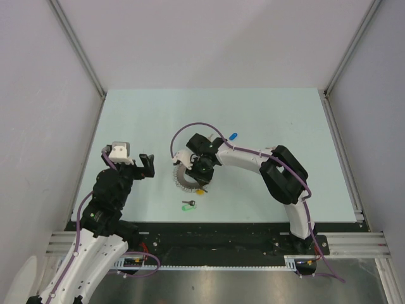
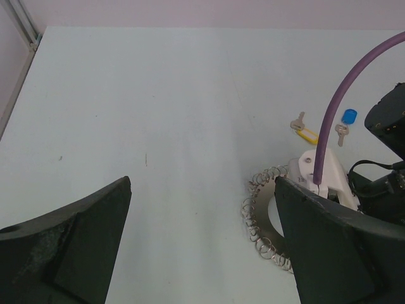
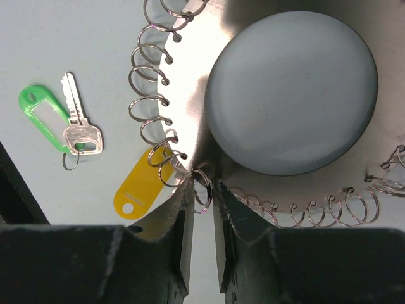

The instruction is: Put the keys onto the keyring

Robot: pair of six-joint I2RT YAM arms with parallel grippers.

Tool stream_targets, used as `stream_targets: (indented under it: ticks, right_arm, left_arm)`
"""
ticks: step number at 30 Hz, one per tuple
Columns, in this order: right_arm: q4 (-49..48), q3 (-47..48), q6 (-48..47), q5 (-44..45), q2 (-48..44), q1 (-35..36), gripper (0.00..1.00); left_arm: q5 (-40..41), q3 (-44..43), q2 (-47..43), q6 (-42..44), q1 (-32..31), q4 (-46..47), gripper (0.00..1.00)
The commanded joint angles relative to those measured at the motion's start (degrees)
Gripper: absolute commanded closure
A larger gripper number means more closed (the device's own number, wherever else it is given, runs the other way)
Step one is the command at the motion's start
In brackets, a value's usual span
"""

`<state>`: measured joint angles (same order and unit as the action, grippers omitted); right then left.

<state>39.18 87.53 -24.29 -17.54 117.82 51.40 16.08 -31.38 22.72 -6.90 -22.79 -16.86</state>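
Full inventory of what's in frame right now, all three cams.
table: one, pale green, under everything.
keyring: one, silver, rim fringed with small wire loops, mid-table.
green-tag key: one, silver with green tag, flat on the table beside the keyring.
yellow tag: one, yellow, at the keyring's rim, partly under its loops; its key not visible.
blue-tag key: one, silver with blue tag, on the table apart from the keyring.
yellow-tag key: one, silver with yellow tag, next to the blue-tag key.
frame rails: silver, along the table's sides.
arms: two, white and black, bases at the near edge.
cables: purple, one per arm.
left gripper: black, open, empty.
right gripper: black, nearly closed around one keyring loop; grip unclear.
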Motion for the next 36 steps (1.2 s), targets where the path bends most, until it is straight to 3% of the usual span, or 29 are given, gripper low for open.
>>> stream_targets:
  ticks: [1,12,16,20,31,36]
  right_arm:
    - [0.81,2.82,-1.46,-1.97,0.39,0.02,0.78]
    - [2.13,4.32,-2.16,-2.59,2.06,0.37,0.79]
    - [2.57,4.41,-2.16,-2.41,2.15,0.37,0.85]
    - [2.48,4.32,-1.99,-1.80,1.10,0.37,1.00]
    - [-4.63,-1.91,-0.67,5.84,-13.64,1.60,1.00]
    - [-10.86,-6.04,0.47,12.96,-21.30,3.62,1.00]
  left_arm:
    - [-1.05,0.35,-0.22,1.01,-0.33,2.10,0.00]
    - [-1.13,0.44,-0.31,1.10,-0.33,2.10,0.00]
    - [-1.22,0.35,-0.48,1.10,-0.33,2.18,0.00]
    - [-1.31,0.44,-0.40,1.10,-0.33,2.10,0.00]
    - [-3.59,0.00,-0.40,1.53,-0.33,2.80,0.00]
    - [-9.20,0.09,-1.27,1.89,-0.33,4.73,0.00]
